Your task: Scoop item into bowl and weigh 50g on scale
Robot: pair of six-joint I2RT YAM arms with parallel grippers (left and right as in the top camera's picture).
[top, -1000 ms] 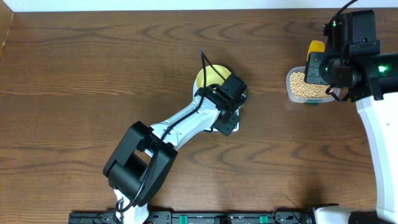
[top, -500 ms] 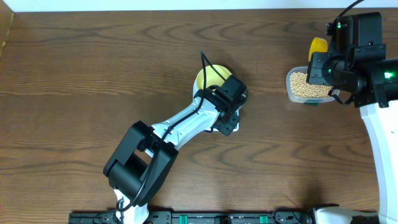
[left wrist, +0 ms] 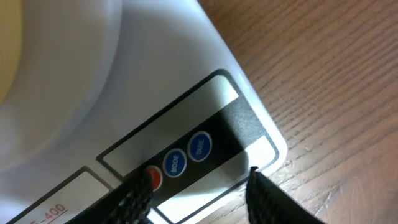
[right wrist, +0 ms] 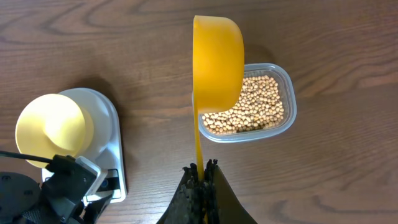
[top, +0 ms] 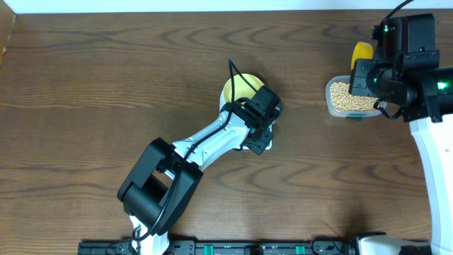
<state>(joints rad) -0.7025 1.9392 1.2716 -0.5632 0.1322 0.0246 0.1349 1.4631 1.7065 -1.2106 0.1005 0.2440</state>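
one bowl, one scale, one clear tub, one yellow scoop and two arms are on or over the wooden surface. the beans are too many to count and all lie in the tub.

the pale yellow bowl sits on the white scale near the middle of the surface. the left jaws are spread, with nothing between them, low over the front strip of the scale just beside the bowl. between the two tips show two blue buttons, mode and tare, and one tip half covers a red button. whether the tips touch the scale cannot be told.

the right jaws are pressed together on the thin handle of the scoop. its cup is tilted on edge near the tub, well above the height of the beans; whether it carries any cannot be told. tub, scoop and right jaws are well apart from the bowl and scale.
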